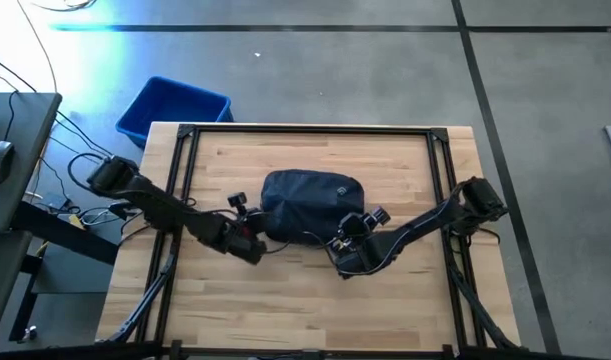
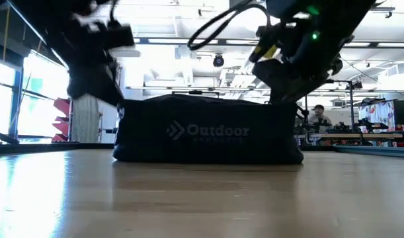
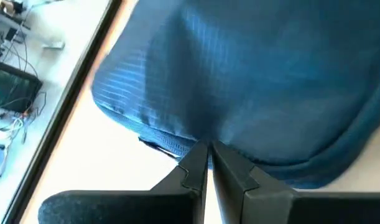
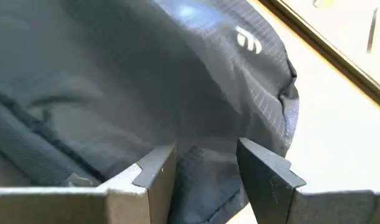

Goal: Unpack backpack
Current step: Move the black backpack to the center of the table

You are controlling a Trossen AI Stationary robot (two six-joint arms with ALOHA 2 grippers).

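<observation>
The dark navy backpack lies flat on its underside in the middle of the wooden table, with white lettering on its near side. My left gripper is shut at the bag's near left edge. My right gripper is at the bag's near right part, part open, with no cloth held between its fingers. In the low view both hands hang just over the bag's two ends. A zipper shows along the bag's edge; any contents are not visible. My left gripper moves its shut fingertips close to the seam along the backpack's near left edge, slanting down from the table's left. Whether any cloth is caught between them, I cannot tell. My right gripper is part open at the backpack's top cloth, holding none of it, near the bag's near right corner. It slants down from the table's right. The bag stays on the table and the cloth is slack.
A bright blue plastic bin stands on the floor beyond the table's far left corner. A black frame runs along the table's edges. There is bare wood near the front edge.
</observation>
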